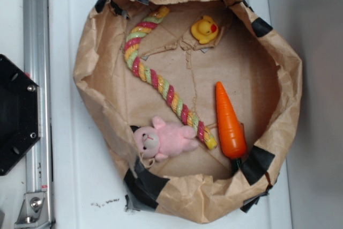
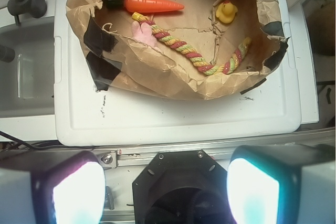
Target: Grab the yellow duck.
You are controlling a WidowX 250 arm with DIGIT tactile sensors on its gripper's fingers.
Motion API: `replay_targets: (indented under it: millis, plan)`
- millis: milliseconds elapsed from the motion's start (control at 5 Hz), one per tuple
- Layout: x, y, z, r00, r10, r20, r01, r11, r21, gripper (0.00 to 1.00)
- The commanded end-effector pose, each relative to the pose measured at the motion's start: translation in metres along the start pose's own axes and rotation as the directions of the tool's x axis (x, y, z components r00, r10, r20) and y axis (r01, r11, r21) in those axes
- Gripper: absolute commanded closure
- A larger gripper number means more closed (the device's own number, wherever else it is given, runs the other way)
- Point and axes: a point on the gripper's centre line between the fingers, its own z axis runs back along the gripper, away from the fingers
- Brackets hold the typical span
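The yellow duck point(image 1: 205, 29) is small and glossy with an orange-red beak. It sits in the far right part of a brown paper nest point(image 1: 278, 127) on a white lid. In the wrist view the yellow duck point(image 2: 227, 12) lies far ahead, at the upper right inside the paper nest point(image 2: 157, 80). My gripper point(image 2: 165, 190) is open, its two glowing fingers point(image 2: 79, 192) spread wide at the bottom corners, with nothing between them. It hangs above the black robot base, well away from the duck. The gripper itself is out of the exterior view.
Inside the nest lie a striped rope point(image 1: 155, 79), an orange carrot point(image 1: 229, 123) and a pink plush point(image 1: 163, 139). The black robot base point(image 1: 16, 113) and a metal rail point(image 1: 36, 95) stand left of the white lid point(image 1: 80, 186). Black tape patches the paper rim.
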Motion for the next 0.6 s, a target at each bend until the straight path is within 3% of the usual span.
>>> replay_targets:
  millis: [0,200,400]
  plan:
    - [0.0,0.0,0.0,1.0,0.0,0.0,0.0,1.0,0.0,0.0]
    - [0.043,0.024,-0.009,0.976,0.195,0.095,-0.199,0.979,0.034,0.0]
    - [0.077,0.032,-0.031,0.891,0.429,0.144,-0.436,0.9,0.014,0.0]
